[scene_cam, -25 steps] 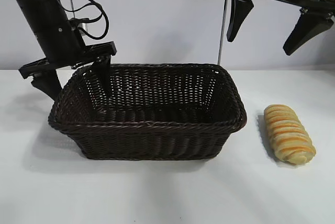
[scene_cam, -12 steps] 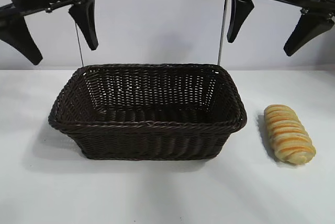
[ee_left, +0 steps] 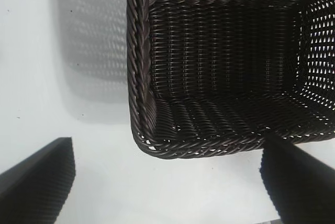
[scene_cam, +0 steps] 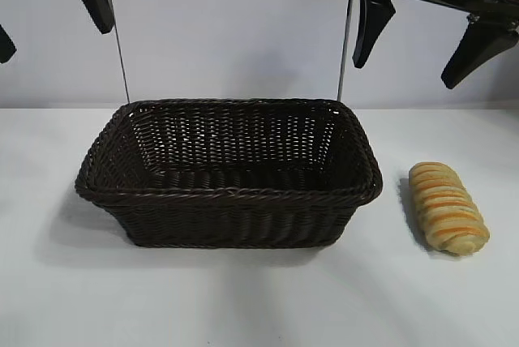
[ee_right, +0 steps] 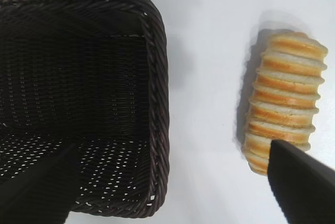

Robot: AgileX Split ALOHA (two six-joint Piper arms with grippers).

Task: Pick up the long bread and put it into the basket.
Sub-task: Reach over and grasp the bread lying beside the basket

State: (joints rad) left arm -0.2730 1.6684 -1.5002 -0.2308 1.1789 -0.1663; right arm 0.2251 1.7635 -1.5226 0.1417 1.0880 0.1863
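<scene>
Wicker basket (ee_left: 220, 72) corner (dark weave), left claw (ee_left: 167, 182) spread above

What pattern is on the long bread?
Golden-tan long bread with orange-brown crosswise stripes; clearest in right wrist view.

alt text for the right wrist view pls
The long bread lies on the white table beside the empty basket, not touching it. The right hand hangs open above them.

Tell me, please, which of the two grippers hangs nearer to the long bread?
The right gripper: it hangs open high above the table, almost over the long bread. The left gripper hangs beyond the basket.
</scene>
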